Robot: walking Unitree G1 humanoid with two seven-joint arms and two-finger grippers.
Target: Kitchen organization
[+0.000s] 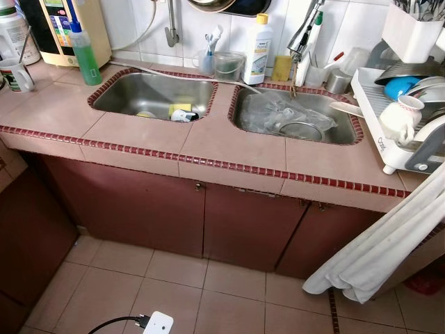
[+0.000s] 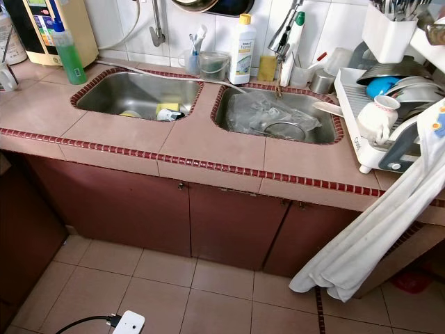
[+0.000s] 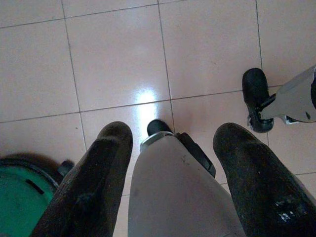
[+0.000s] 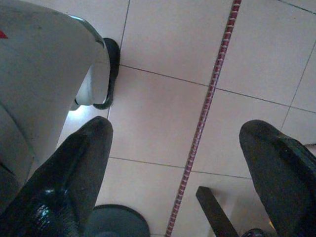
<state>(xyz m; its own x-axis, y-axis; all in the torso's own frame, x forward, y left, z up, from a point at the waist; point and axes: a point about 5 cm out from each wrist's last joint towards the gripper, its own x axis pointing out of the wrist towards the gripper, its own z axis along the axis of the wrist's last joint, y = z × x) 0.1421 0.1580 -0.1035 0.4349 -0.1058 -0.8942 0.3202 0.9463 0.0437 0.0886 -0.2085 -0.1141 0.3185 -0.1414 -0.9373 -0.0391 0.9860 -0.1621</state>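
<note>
The head camera looked down on a pink-tiled table (image 1: 139, 132) edged with a dark red trim, with two steel basins sunk into it. The left sink (image 1: 118, 94) held a yellow sponge (image 1: 179, 108) and a small black-and-white item beside it that was too small to identify. The right sink (image 1: 348, 125) held crumpled clear plastic (image 1: 268, 111) and a wire strainer (image 1: 300, 129), partly overlapping. Behind the basins stood a white detergent bottle (image 1: 258, 50), and a green bottle (image 1: 86, 59) stood at the left sink's far corner. A mug (image 1: 15, 74) sat at the left edge, partly cut off. On the right a white dish rack (image 1: 389, 132) carried a white cup (image 1: 400, 115) and stacked dishes cut off by the frame, and a white cloth (image 1: 375, 243) hung from that end down over the cabinet doors (image 1: 153, 209). A white plug (image 1: 158, 324) with a black cable was fixed to the robot, above the floor. Both arms hung down beside the robot: the left gripper (image 3: 173, 143) pointed at the floor tiles with its fingers (image 3: 94, 182) spread apart and empty, a grey robot leg between them, and the right gripper (image 4: 190, 148) likewise had its fingers (image 4: 69, 182) wide apart, holding nothing.
</note>
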